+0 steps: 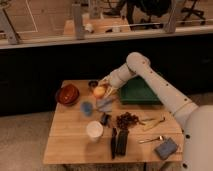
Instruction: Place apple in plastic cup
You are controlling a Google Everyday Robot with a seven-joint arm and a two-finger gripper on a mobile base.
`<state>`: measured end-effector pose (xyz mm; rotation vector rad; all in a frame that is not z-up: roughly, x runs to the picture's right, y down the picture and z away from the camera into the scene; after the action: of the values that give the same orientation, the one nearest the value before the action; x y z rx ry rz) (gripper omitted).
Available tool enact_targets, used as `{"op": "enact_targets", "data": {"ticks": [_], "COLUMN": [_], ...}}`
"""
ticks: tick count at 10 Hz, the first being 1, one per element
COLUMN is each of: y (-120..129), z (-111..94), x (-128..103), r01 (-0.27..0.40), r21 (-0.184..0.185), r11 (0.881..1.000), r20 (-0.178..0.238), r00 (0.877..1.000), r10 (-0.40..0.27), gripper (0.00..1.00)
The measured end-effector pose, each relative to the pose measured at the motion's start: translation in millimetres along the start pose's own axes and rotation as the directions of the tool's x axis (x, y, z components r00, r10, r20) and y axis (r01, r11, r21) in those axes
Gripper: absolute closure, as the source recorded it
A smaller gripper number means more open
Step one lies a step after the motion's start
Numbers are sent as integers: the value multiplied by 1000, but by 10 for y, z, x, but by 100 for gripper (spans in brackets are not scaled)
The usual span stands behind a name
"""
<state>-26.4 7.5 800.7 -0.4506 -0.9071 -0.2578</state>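
Observation:
The apple, small, round and yellow-orange, is held in my gripper above the wooden table, left of the green tray. My white arm reaches in from the right. The light-blue plastic cup stands on the table just below and slightly left of the apple. The gripper is shut on the apple, which hangs a short way above the cup.
A green tray sits at the back right. A red bowl is at the back left, a small metal cup behind the apple. A white cup, black tools, grapes, utensils and a blue sponge lie in front.

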Motion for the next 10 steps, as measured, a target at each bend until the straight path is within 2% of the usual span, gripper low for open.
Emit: {"op": "enact_targets", "data": {"ticks": [2,4,6,10], "y": [36,46,50,80], "z": [223,324,357,515], "x": [-365,-488,-482,-382], "r01": [88,133,146,154], "r21": [-49,-73,-78,-79], "r11": [995,988,986,985], "r20": [88,129,129,86], "r00": [993,984,982,985], "r10": [-83,-123,-136,-147], "gripper": [72,72,72,72]}}
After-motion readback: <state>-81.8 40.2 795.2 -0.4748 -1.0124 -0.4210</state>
